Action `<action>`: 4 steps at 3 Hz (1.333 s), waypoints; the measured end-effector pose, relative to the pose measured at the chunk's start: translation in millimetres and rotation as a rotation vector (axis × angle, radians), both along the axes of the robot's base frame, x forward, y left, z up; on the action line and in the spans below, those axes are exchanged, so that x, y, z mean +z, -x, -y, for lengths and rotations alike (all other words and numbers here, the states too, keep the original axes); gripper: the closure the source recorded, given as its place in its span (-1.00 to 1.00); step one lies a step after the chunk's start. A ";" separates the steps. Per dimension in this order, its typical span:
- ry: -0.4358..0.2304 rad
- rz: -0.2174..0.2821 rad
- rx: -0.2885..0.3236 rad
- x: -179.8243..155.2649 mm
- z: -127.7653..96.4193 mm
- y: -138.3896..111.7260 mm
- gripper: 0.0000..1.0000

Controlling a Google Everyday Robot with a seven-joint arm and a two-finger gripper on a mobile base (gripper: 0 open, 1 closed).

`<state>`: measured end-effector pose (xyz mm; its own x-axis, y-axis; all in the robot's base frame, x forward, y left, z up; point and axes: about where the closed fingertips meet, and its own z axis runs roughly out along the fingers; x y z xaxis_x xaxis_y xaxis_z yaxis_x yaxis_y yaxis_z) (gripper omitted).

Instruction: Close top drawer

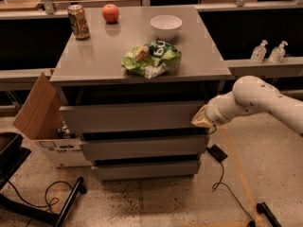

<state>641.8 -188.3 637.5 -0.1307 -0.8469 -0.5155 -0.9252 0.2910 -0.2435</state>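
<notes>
Centre of frame: the top drawer (pixel 130 118) stands slightly out beneath the cabinet top (pixel 94 56). At its right end the gripper (pixel 201 118) touches the front; its grip state is indiscernible. Farther back: green bag (pixel 152 59), bowl (pixel 166 26), can (pixel 78 21), apple (pixel 111 13).

Pale gripper (pixel 200 119) sitting at the right end of the top drawer (pixel 130 117) front, arm (pixel 258 98) running off the right edge, drawer interior hiding in shadow under the tabletop (pixel 99 56), can (pixel 78 21) label showing too small to read
</notes>
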 end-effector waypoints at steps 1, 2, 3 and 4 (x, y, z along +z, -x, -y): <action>-0.001 0.005 -0.010 2.8 3.9 -12.4 1.00; -0.007 0.012 -0.015 6.1 6.9 -22.2 1.00; -0.007 0.012 -0.017 5.8 7.1 -21.1 1.00; 0.002 0.010 -0.023 3.7 5.3 -7.9 1.00</action>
